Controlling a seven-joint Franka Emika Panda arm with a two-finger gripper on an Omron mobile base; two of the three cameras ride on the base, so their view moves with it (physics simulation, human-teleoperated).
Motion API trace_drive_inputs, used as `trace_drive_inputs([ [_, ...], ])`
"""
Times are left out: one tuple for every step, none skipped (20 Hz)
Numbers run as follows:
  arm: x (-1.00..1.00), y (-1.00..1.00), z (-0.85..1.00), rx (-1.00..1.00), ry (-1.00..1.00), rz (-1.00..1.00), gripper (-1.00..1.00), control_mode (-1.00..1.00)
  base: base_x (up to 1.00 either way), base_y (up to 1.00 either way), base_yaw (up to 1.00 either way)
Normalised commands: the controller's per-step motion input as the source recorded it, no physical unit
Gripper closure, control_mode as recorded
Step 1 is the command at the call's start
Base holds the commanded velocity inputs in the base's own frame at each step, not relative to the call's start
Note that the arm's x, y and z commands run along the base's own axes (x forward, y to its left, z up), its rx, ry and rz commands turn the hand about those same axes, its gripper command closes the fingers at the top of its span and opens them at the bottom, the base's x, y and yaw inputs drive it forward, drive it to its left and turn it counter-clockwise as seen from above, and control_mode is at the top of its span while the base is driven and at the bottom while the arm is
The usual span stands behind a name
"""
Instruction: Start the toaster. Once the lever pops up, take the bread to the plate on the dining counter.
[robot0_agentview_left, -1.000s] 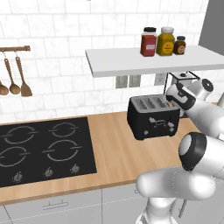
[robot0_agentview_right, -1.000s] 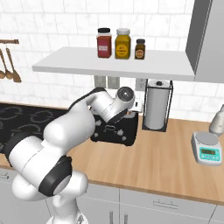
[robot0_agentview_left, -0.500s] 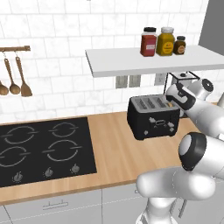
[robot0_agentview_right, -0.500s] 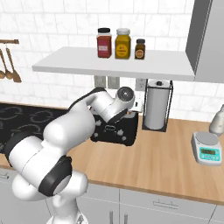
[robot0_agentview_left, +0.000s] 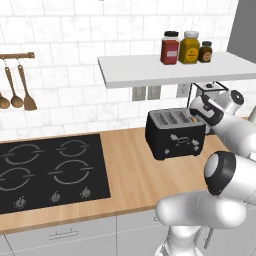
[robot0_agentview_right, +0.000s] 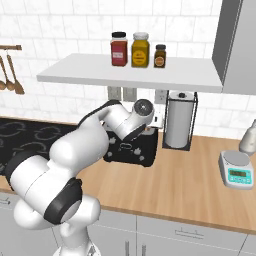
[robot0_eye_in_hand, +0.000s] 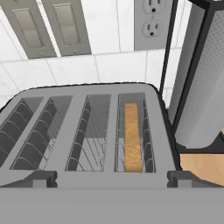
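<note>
Beside the toaster (robot0_eye_in_hand: 87, 131), a paper-towel roll (robot0_eye_in_hand: 201, 87) in its black stand.

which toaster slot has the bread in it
The rightmost of the four slots in the hand view: bread stands in that slot of the toaster, beside the paper towel roll. The others are empty.

The toaster (robot0_agentview_right: 132, 147) is partly hidden behind the arm in the right base view; its slots cannot be made out there, but its front controls show. In the hand view the bread (robot0_eye_in_hand: 132, 136) sits sunk in the rightmost slot, only its top edge exposed. The paper towel roll (robot0_eye_in_hand: 202, 87) is cut off by the right edge. The toaster's front controls in the left base view are too small to read.
</note>
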Motion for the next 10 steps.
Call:
trace_drive_inputs([
  [0.0, 0.0, 0.0, 0.0, 0.0, 0.0, -1.0, -1.0, 0.0, 0.0, 0.0],
  [0.0, 0.0, 0.0, 0.0, 0.0, 0.0, -1.0, -1.0, 0.0, 0.0, 0.0],
  [0.0, 0.0, 0.0, 0.0, 0.0, 0.0, -1.0, -1.0, 0.0, 0.0, 0.0],
  [0.0, 0.0, 0.0, 0.0, 0.0, 0.0, -1.0, -1.0, 0.0, 0.0, 0.0],
  [0.0, 0.0, 0.0, 0.0, 0.0, 0.0, -1.0, -1.0, 0.0, 0.0, 0.0],
  [0.0, 0.0, 0.0, 0.0, 0.0, 0.0, -1.0, -1.0, 0.0, 0.0, 0.0],
  [0.0, 0.0, 0.0, 0.0, 0.0, 0.0, -1.0, -1.0, 0.0, 0.0, 0.0],
  [0.0, 0.0, 0.0, 0.0, 0.0, 0.0, -1.0, -1.0, 0.0, 0.0, 0.0],
  [0.0, 0.0, 0.0, 0.0, 0.0, 0.0, -1.0, -1.0, 0.0, 0.0, 0.0],
  [0.0, 0.0, 0.0, 0.0, 0.0, 0.0, -1.0, -1.0, 0.0, 0.0, 0.0],
])
